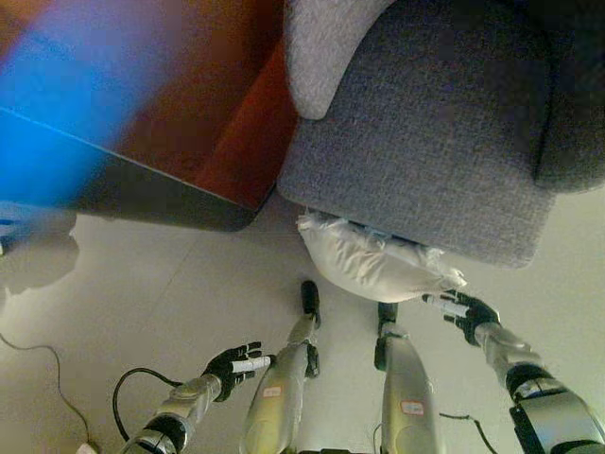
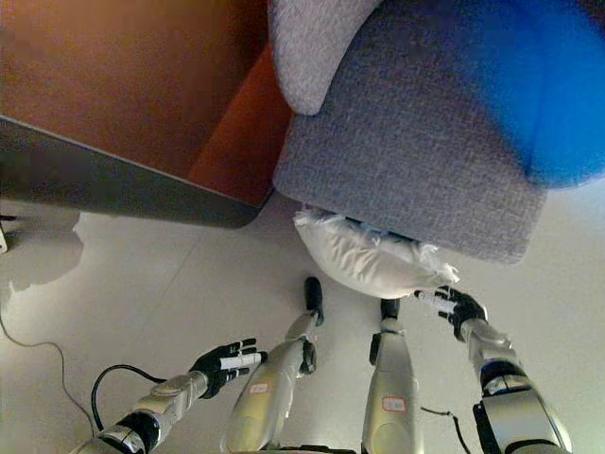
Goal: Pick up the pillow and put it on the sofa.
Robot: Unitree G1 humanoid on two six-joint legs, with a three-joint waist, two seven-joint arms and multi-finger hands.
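Observation:
A white pillow (image 1: 373, 262) lies on the pale floor against the front base of the grey sofa (image 1: 435, 132), partly tucked under its edge. My right hand (image 1: 463, 310) is just right of the pillow's lower right corner, fingers stretched towards it, close to or touching it. My left hand (image 1: 236, 364) is open and empty, low over the floor well left of and below the pillow. The pillow (image 2: 364, 257) and both hands, the right hand (image 2: 452, 305) and the left hand (image 2: 225, 363), also show in the right eye view.
A light grey cushion or armrest (image 1: 326, 47) sits at the sofa's left. A reddish-brown wooden cabinet (image 1: 203, 104) with a dark base (image 1: 161, 199) stands left of the sofa. A thin cord (image 1: 52, 364) lies on the floor at far left.

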